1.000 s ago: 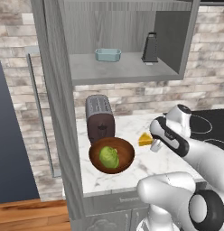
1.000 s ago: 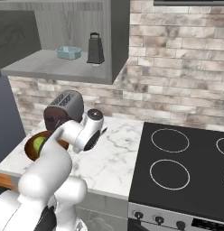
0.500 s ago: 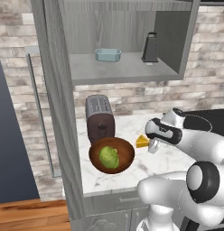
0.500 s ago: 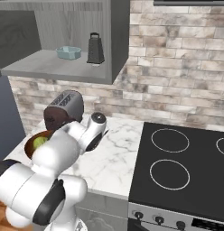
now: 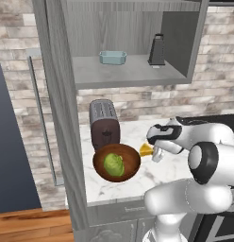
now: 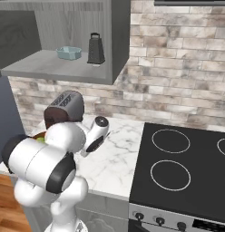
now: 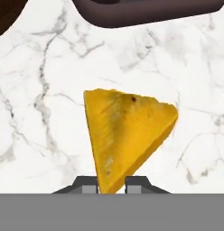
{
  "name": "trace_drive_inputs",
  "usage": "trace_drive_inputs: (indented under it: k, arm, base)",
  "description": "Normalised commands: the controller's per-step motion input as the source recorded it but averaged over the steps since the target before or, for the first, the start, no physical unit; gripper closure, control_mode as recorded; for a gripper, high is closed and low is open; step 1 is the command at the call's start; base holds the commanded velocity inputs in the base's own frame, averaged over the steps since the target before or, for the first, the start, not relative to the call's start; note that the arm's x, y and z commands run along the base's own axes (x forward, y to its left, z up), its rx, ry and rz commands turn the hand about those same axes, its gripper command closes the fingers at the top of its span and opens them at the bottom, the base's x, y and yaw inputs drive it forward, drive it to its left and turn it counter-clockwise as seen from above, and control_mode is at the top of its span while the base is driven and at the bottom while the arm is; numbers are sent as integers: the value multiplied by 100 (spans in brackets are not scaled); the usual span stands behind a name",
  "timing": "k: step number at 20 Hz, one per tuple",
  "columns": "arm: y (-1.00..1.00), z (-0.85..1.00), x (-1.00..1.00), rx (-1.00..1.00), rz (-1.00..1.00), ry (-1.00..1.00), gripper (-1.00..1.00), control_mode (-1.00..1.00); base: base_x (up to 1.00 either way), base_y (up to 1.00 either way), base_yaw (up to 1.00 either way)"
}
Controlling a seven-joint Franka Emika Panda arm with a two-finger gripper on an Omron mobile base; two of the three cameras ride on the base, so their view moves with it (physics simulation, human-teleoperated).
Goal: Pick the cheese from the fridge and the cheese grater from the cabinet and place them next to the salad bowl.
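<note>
Yellow-orange cheese (image 7: 127,135) | tip pinched between end effector (image 7: 111,184) fingers | salad bowl (image 5: 130,159) partly arm-hidden

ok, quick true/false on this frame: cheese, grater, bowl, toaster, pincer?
1. The pincer is shut on the cheese. True.
2. The cheese grater stands on the counter beside the toaster. False: it stands on the shelf of the open cabinet.
3. The salad bowl sits just in front of the toaster. True.
4. The light blue dish is on the stove. False: it is on the cabinet shelf, left of the grater in the left base view.
5. The cheese is inside the salad bowl. False: it is over the marble counter beside the bowl.
</note>
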Motion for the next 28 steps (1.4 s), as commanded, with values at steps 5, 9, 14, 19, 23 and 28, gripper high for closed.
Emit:
trace_drive_inputs:
  k: [5, 9, 14, 19, 23, 28]
  arm:
    - [0, -27, 25, 0, 4, 0, 100, -100]
    - [0, -25, 23, 0, 5, 0, 100, -100]
    - [0, -22, 13, 0, 5, 0, -100, -100]
    - [0, -15, 0, 0, 6, 0, -100, -100]
    - [0, -2, 0, 0, 4, 0, -100, -100]
    - [-1, 35, -9, 0, 5, -1, -100, -100]
  base:
    - [0, 0, 0]
    - [0, 0, 0]
    - [0, 0, 0]
    - [0, 0, 0]
    - [0, 0, 0]
    - [0, 0, 0]
